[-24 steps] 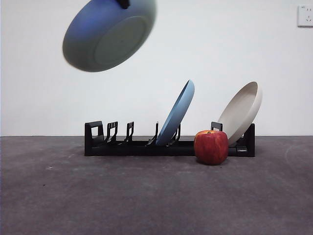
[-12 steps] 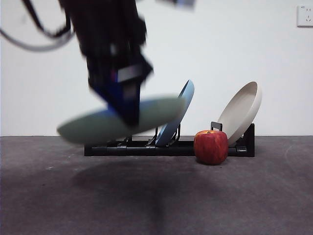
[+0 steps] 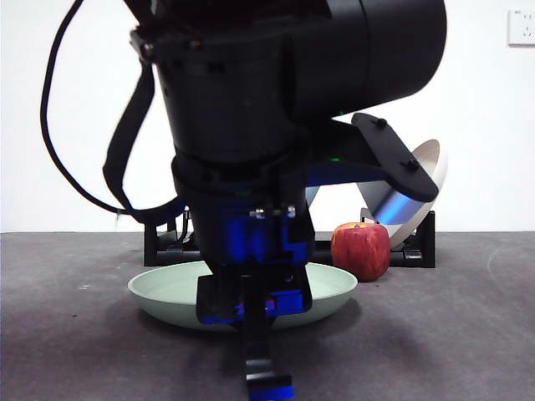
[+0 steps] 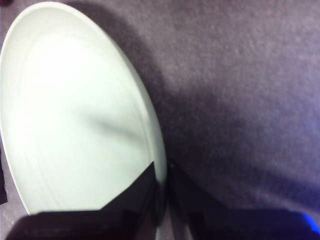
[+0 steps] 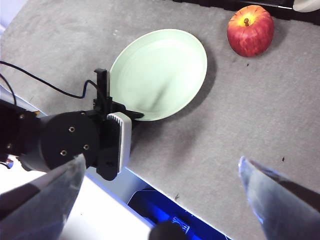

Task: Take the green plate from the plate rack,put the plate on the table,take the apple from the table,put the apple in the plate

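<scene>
Here, green plate (image 3: 167,292) flat, apple (image 3: 361,251) beside

pale sage-green plate (image 5: 160,72), red apple (image 5: 250,31) (yellowish streaks), mottled grey table (image 5: 260,115)

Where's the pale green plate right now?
The pale sage-green plate lies on the dark grey table before the black rack, left gripper clamped on its rim.
</scene>
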Motion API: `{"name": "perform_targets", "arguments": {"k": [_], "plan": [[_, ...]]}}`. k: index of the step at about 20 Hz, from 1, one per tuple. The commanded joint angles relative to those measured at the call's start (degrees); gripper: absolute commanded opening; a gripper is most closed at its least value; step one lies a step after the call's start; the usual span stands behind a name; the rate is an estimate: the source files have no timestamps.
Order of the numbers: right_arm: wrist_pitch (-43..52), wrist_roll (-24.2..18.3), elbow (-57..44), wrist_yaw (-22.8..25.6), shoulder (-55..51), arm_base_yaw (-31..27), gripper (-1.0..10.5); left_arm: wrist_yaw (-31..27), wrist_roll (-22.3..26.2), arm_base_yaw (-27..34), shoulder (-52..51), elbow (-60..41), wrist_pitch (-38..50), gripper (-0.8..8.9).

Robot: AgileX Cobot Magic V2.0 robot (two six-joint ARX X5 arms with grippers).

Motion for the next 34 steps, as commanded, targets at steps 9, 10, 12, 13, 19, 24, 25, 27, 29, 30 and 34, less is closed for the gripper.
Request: {"name": "perform_targets", "arguments": {"k": [9, 10, 12, 13, 19, 24, 25, 27, 29, 30, 34], "plan": [[0.24, 0.39, 0.24, -0.22, -0.07, 0.09, 6.6, 3.69, -3.02, 0.02, -2.14, -0.17, -1.29, 2.62], [0.24, 0.39, 0.24, -0.22, -0.07, 0.09, 6.6, 3.67, -3.52, 0.02, -3.69, -0.17, -1.60, 2.62], [0.28, 0.37, 0.24, -0.22, 0.00, 0.09, 6.6, 3.98, -4.57, 0.02, -8.37, -0.17, -2.73, 2.62], [0.28, 0.39, 0.24, -0.20, 0.09, 0.09, 6.6, 4.00, -4.59, 0.02, -10.91, -0.15, -3.34, 2.62], [4.81, 1.95, 0.24, -0.17, 2.58, 0.09, 6.6, 6.36, -14.75, 0.02, -29.00, 4.52, -13.35, 2.60], [17.35, 6.03, 0.24, 0.44, 9.31, 0.98, 6.6, 12.63, -23.02, 0.02, -40.44, 11.08, -17.40, 2.51], [19.52, 6.69, 0.24, 1.70, 11.21, 1.88, 6.6, 13.29, -23.89, 0.02, -42.03, 11.91, -17.53, 2.51], [23.23, 6.91, 0.24, 6.73, 15.37, 4.61, 6.6, 14.80, -24.83, 0.02, -44.41, 12.96, -17.68, 2.51], [27.54, 7.08, 0.24, 11.26, 20.15, 7.98, 6.6, 14.88, -26.23, 0.02, -46.03, 13.05, -17.73, 2.51], [30.10, 7.50, 0.24, 12.96, 22.73, 9.49, 6.6, 14.88, -26.64, 0.02, -46.45, 13.05, -17.92, 2.51], [40.39, 11.58, 0.24, 21.64, 33.42, 14.16, 6.7, 14.91, -27.10, 0.02, -46.53, 13.05, -19.63, 2.51]]}}
